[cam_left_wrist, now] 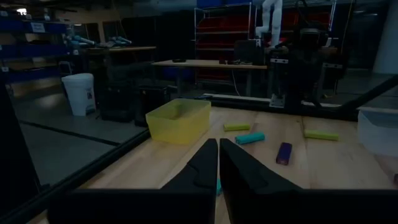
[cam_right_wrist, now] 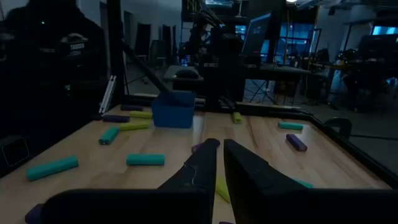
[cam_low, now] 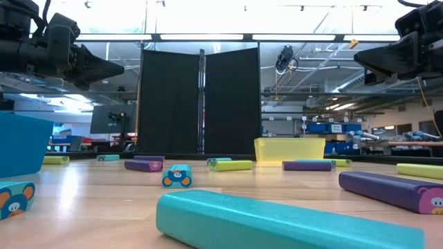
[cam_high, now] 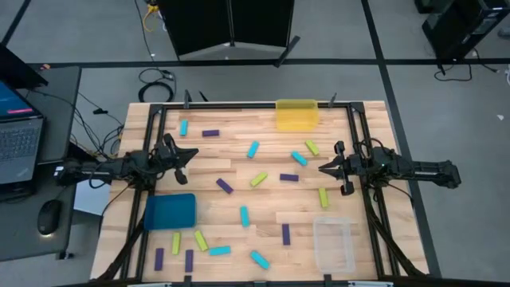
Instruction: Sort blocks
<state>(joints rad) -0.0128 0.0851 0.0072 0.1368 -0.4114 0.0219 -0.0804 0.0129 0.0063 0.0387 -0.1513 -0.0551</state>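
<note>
Overhead, the teal bin [cam_high: 170,212], the translucent yellow bin [cam_high: 296,114] and the clear bin [cam_high: 333,244] each look empty, though the clear one is hard to read. The blocks [cam_high: 257,180], smooth little bars in cyan, purple and yellow-green, lie scattered across the plank table [cam_high: 239,131]. Left gripper [cam_high: 188,155] and right gripper [cam_high: 323,168] hang above the edges, fingers pressed together, holding nothing.

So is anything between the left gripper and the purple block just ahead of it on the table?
Nothing visible. The left gripper, shut and empty, hangs above the table; bare wood lies between it and the purple block. The right gripper waits opposite, also shut.
</note>
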